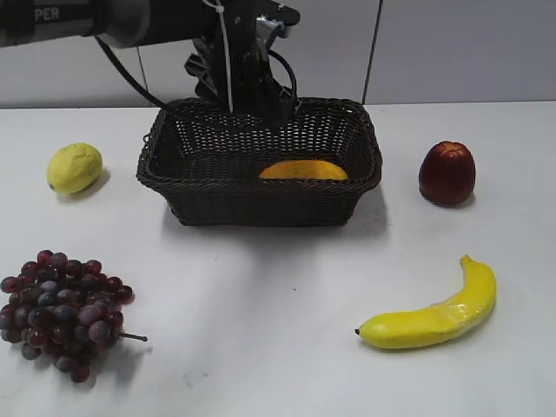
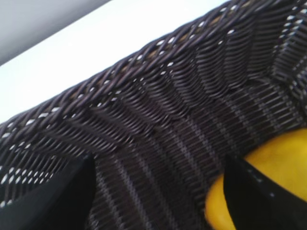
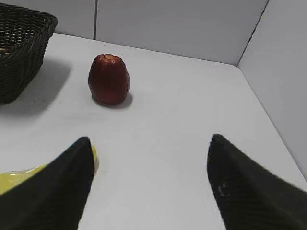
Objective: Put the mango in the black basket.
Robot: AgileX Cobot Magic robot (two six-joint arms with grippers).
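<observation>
we are looking at a white table [image 1: 278, 365] meeting pale grey wall panels [image 1: 452, 52] split by dark seams.

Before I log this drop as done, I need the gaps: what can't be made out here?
- Mango: exterior view, lower part hidden by the black basket front wall; left wrist view, cut off by the frame edge and a finger.
- Left gripper: exterior view, fingertips hard to make out against the dark basket.
- Banana: right wrist view, mostly behind a finger.
</observation>
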